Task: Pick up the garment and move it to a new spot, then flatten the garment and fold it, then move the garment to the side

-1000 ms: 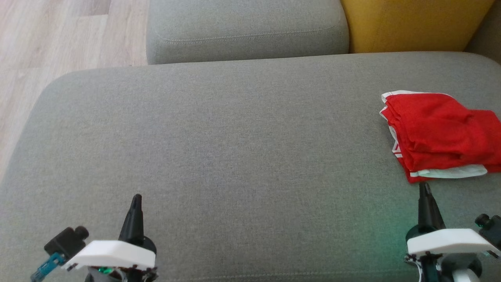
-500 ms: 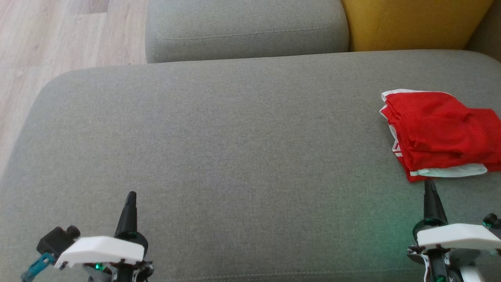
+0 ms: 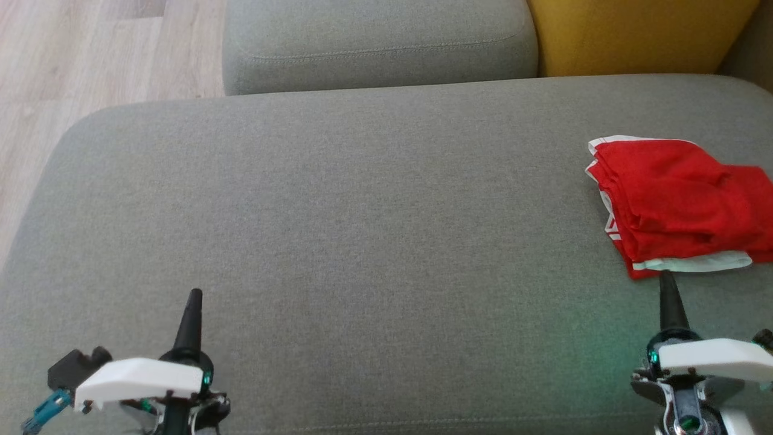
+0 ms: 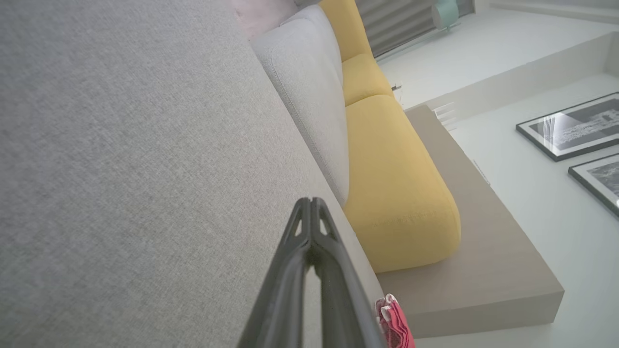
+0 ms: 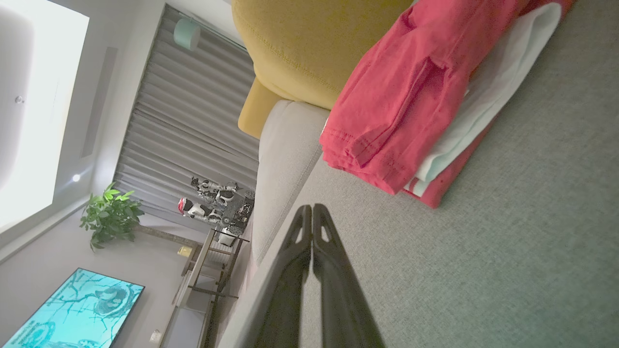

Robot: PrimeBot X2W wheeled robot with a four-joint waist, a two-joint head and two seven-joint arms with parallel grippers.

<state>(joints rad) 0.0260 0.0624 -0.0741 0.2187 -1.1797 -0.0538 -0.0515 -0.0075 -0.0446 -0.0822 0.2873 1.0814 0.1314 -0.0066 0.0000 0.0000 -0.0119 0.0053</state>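
The garment (image 3: 676, 205) is a red piece with white trim, folded into a compact stack at the right edge of the grey sofa seat (image 3: 362, 229). My right gripper (image 3: 665, 279) stands just in front of its near edge, shut and empty, tips apart from the cloth. In the right wrist view the red garment (image 5: 411, 96) lies beyond the shut right gripper (image 5: 309, 209). My left gripper (image 3: 194, 296) hovers shut over the bare seat at the lower left; the left wrist view shows the left gripper (image 4: 309, 203) with fingers pressed together and a sliver of garment (image 4: 394, 324).
A grey back cushion (image 3: 380, 42) and a yellow cushion (image 3: 640, 33) line the far side of the seat. Wooden floor (image 3: 90, 54) lies past the seat's left edge. The wide middle of the seat is bare fabric.
Both grippers have stayed about as far from the near edge of the seat, the left one drifting slightly left. The garment lies as before; the camera tilted slightly.
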